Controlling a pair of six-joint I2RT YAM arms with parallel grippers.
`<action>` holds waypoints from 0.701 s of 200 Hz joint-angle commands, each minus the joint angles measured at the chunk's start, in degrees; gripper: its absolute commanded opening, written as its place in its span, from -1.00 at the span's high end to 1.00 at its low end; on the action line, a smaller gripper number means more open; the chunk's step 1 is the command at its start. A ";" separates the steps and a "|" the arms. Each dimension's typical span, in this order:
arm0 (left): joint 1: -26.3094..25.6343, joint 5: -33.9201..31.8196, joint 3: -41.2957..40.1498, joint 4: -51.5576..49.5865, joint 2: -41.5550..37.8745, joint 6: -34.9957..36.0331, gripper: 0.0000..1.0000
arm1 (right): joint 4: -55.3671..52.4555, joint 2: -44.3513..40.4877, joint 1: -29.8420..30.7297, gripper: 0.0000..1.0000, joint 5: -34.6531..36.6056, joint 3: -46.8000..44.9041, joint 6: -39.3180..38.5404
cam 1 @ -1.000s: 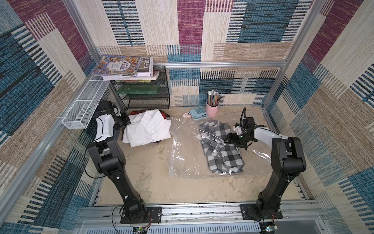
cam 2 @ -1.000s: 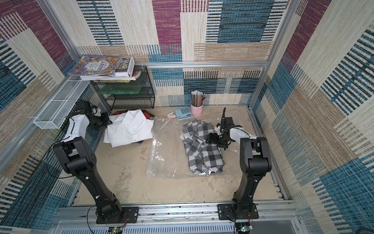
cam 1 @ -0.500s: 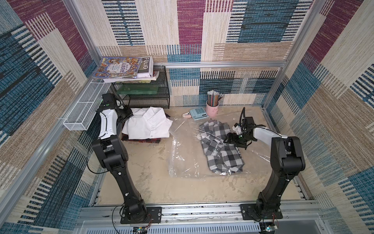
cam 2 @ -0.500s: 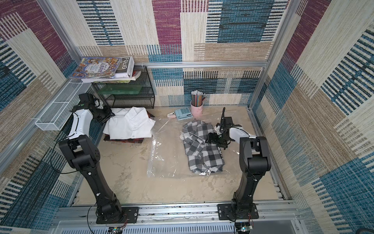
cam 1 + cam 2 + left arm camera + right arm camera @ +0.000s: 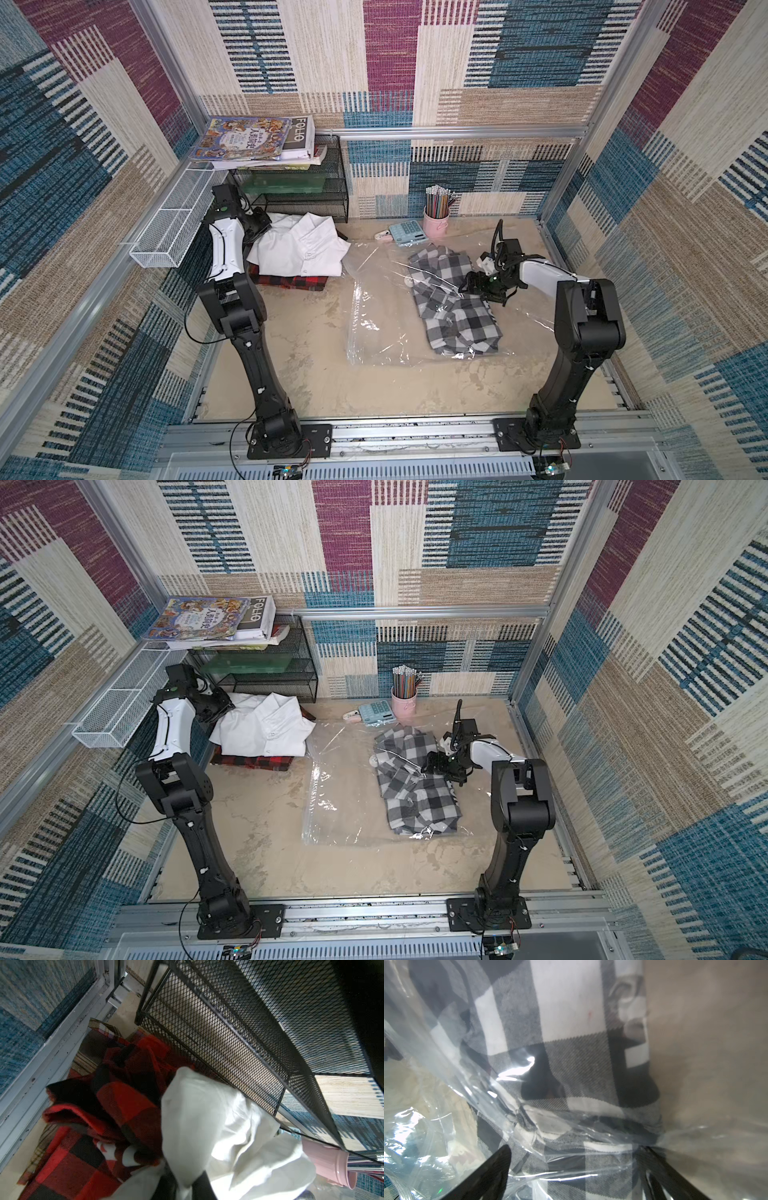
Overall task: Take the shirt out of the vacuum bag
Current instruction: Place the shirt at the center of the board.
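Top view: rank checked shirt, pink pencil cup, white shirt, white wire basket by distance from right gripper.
1. checked shirt: at the right gripper.
2. pink pencil cup: back wall.
3. white shirt: left side.
4. white wire basket: far left.

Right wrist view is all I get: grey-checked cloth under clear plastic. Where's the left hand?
Observer: The left hand is by the black mesh rack, shut on a white collared shirt.
Operator: Shirt out of the bag?
Observer: Yes, it rests on red-and-black plaid cloth, outside the clear plastic vacuum bag.
Operator: Valve?
Observer: The small round white valve sits at the edge of the grey-checked shirt, on the side away from the right hand.
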 commanded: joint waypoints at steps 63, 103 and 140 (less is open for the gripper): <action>-1.16 -3.73 2.89 0.99 3.73 -1.67 -0.03 | -0.78 0.57 0.60 -0.92 1.28 0.43 -0.72; -3.78 -6.39 2.55 0.99 -0.04 -1.33 -0.36 | 0.22 -1.16 -2.32 -0.92 0.58 -1.21 1.29; -5.81 -14.74 -2.91 0.98 -5.63 -1.05 -0.83 | -1.13 -2.40 -5.91 -0.91 3.86 -3.57 2.77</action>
